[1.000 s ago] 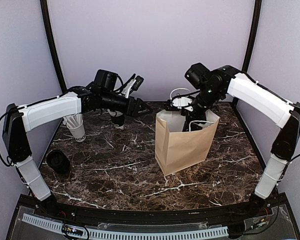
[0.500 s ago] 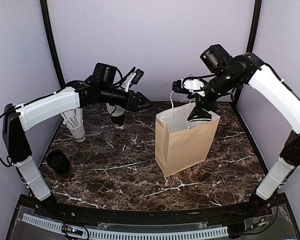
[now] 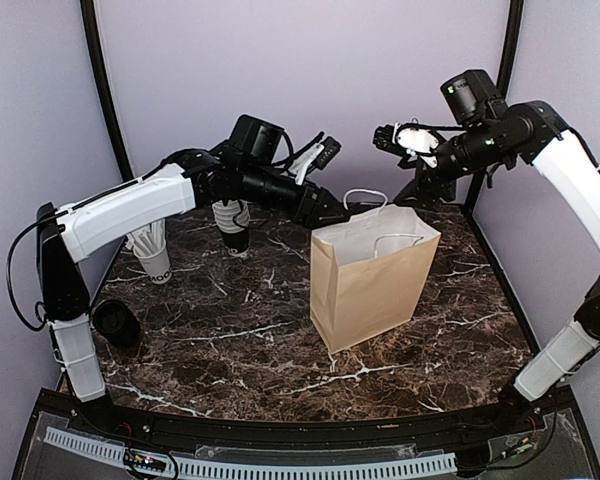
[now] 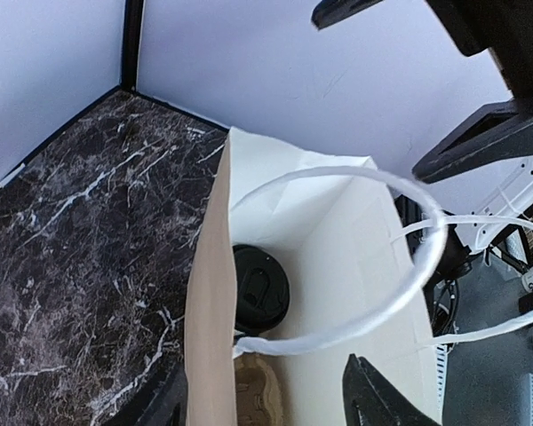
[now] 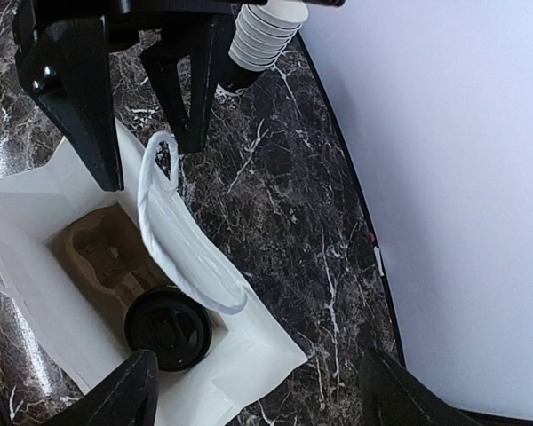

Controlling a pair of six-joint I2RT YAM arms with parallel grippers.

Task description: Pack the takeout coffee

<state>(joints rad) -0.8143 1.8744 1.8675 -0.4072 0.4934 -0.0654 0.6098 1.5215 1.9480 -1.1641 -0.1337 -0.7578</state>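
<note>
Far left on the bench there's a dark round thing, can't tell what. Behind it, upper left, a cup of sticks & a stack of bare cups.

Left end effector sits at the left rim of the paper bag, fingers apart w/ the near wall between them, gripping nothing.

The coffee is down inside the bag, centre frame, black lid up, in one slot of a cardboard carrier, below and just past that end effector.

Upper right, the right end effector hangs over the bag mouth, spread wide & empty, w/ the coffee beneath it, well apart.

Loading looks abt done. Next move prob. calls for steadying the rim or taking a handle w/o tipping the cup.
</note>
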